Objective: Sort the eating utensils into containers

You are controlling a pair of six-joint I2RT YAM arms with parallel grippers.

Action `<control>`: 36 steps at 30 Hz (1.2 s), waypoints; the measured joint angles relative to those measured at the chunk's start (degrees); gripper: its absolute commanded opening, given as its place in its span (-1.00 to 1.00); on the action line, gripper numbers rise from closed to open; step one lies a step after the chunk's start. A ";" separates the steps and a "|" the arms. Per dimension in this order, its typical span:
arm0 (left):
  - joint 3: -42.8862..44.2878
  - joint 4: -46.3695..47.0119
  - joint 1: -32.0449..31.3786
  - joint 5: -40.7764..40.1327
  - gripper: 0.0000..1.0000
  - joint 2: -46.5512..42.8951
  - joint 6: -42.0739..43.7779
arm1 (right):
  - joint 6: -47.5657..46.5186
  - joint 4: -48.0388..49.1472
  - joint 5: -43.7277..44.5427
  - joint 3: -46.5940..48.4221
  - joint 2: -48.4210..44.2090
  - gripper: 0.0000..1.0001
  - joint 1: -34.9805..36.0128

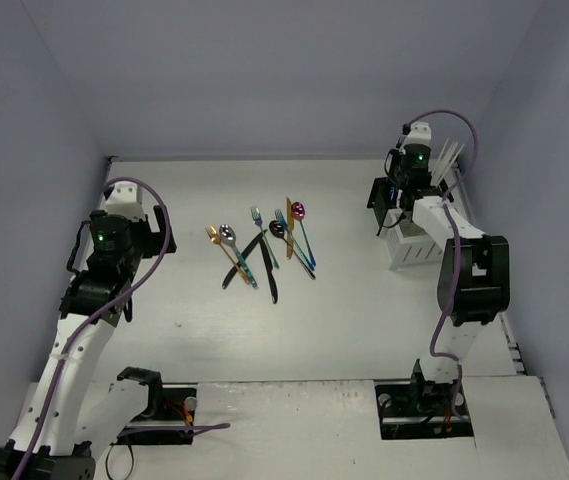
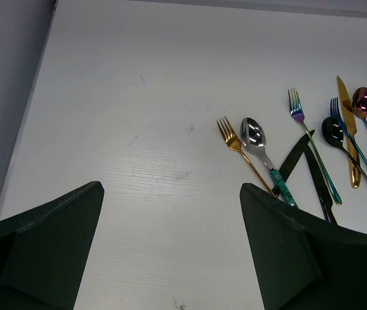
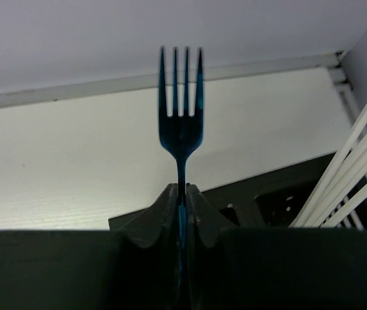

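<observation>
The eating utensils (image 1: 264,245) lie in a loose pile at the table's middle. The left wrist view shows a gold fork (image 2: 233,137), a silver spoon with a teal handle (image 2: 254,134), a rainbow fork (image 2: 297,113), a gold knife (image 2: 347,116), a magenta spoon (image 2: 362,101), a black spoon (image 2: 332,131) and a black knife (image 2: 296,159). My left gripper (image 2: 170,252) is open and empty, left of the pile (image 1: 142,238). My right gripper (image 3: 184,194) is shut on a blue fork (image 3: 181,110), tines up, above the black caddy (image 3: 270,194) at the far right (image 1: 379,200).
The white caddy (image 1: 416,248) stands just in front of the black one, with several white rods (image 3: 351,171) sticking up from that side. Grey walls close the table on the left, back and right. The arm bases sit at the near edge.
</observation>
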 measured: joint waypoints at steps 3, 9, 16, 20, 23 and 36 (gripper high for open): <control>0.00 0.02 0.00 0.77 0.69 0.00 -0.03 | 0.80 1.11 -0.63 -3.81 -1.55 -0.44 0.47; -0.02 0.07 0.00 1.76 0.69 0.00 -0.06 | 1.14 -2.50 -0.08 -6.58 -6.80 -0.18 3.83; -0.69 0.05 0.00 2.75 0.69 0.31 -0.21 | 1.30 -13.10 0.11 -0.61 -13.44 -0.18 14.30; -0.70 0.00 0.00 3.04 0.69 1.34 -0.40 | 1.42 -20.04 -1.76 3.38 -13.48 -0.25 19.94; -0.70 -0.09 0.00 3.20 0.69 1.72 -0.51 | 1.51 -24.80 -3.25 4.99 -11.13 -0.25 23.60; -0.70 -0.37 0.00 3.38 0.69 2.43 -0.96 | 2.08 -35.85 -9.31 7.01 7.23 -0.41 29.25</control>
